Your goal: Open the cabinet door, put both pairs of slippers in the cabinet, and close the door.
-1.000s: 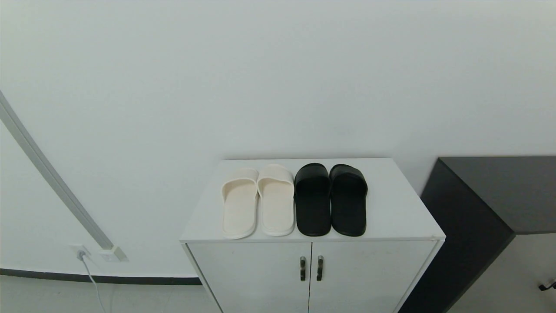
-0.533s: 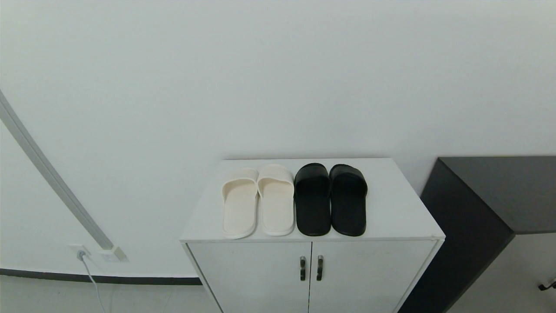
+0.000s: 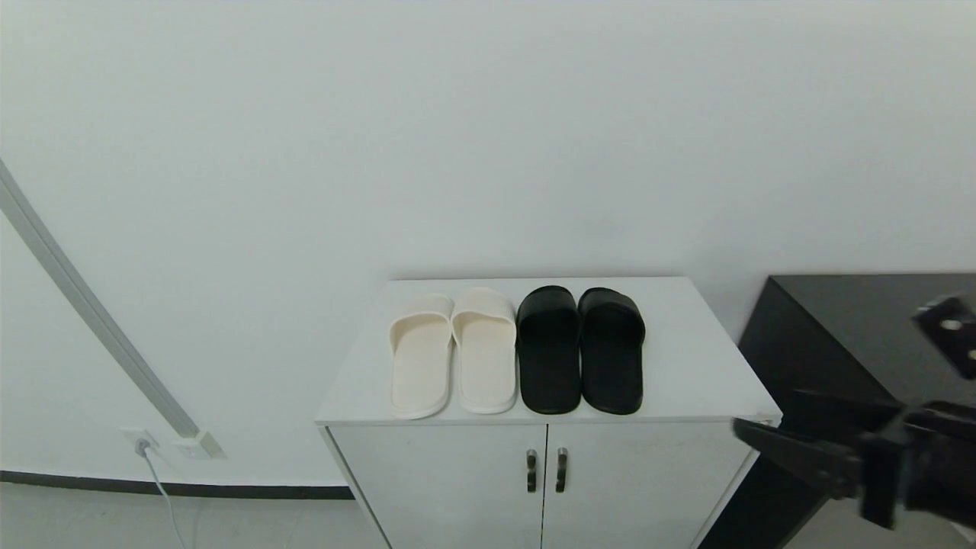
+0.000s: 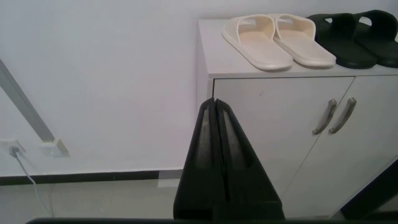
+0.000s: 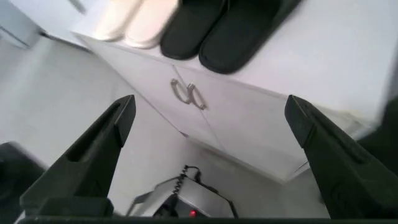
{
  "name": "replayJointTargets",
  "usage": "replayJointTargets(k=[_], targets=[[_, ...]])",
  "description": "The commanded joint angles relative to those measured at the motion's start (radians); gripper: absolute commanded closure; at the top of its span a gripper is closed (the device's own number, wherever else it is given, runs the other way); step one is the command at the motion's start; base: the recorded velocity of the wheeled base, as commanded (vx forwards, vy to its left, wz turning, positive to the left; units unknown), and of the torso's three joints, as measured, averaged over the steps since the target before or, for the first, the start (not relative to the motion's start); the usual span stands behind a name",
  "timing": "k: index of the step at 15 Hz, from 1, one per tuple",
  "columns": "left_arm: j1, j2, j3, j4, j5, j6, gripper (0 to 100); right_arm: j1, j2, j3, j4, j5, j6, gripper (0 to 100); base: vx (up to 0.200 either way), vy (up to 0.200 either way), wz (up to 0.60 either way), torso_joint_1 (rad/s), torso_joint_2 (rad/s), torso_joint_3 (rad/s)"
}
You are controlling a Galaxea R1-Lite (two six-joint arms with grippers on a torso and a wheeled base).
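Atop cabinet [image 3: 709,381]: white pair [image 3: 465,358], black pair [image 3: 568,358]; left hand [image 4: 214,106] closed, right hand [image 5: 210,106] wide.

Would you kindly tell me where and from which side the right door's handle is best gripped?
Probably mid-bar on the right handle, coming straight from the front. It is a slim upright bar standing off the door, so the grip should close across it; the left handle sits close beside, leaving a narrow gap. The open right pincer is nearer.

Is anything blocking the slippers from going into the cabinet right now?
Yes, both doors are shut. White slippers and black slippers lie on the top; nothing else visible blocks them.
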Motion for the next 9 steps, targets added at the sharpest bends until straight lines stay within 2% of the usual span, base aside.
replayJointTargets(k=[1, 4, 7, 9], targets=[[0.000, 0.000, 0.000, 0.000, -0.001, -0.001, 100, 0.163, 0.369, -0.186, -0.106, -0.186, 0.059, 0, 0.000, 0.000, 0.00, 0.000, 0.00, 0.000], [0.000, 0.000, -0.002, 0.000, -0.001, -0.001, 100, 0.190, 0.562, -0.368, -0.131, -0.336, 0.062, 0, 0.000, 0.000, 0.00, 0.000, 0.00, 0.000], [0.000, 0.000, 0.000, 0.000, 0.000, -0.001, 100, 0.185, 0.714, -0.487, -0.218, -0.456, 0.057, 0, 0.000, 0.000, 0.00, 0.000, 0.00, 0.000], [0.000, 0.000, -0.002, 0.001, -0.001, 0.007, 100, 0.131, 0.846, -0.617, -0.241, -0.576, 0.052, 0, 0.000, 0.000, 0.00, 0.000, 0.00, 0.000]])
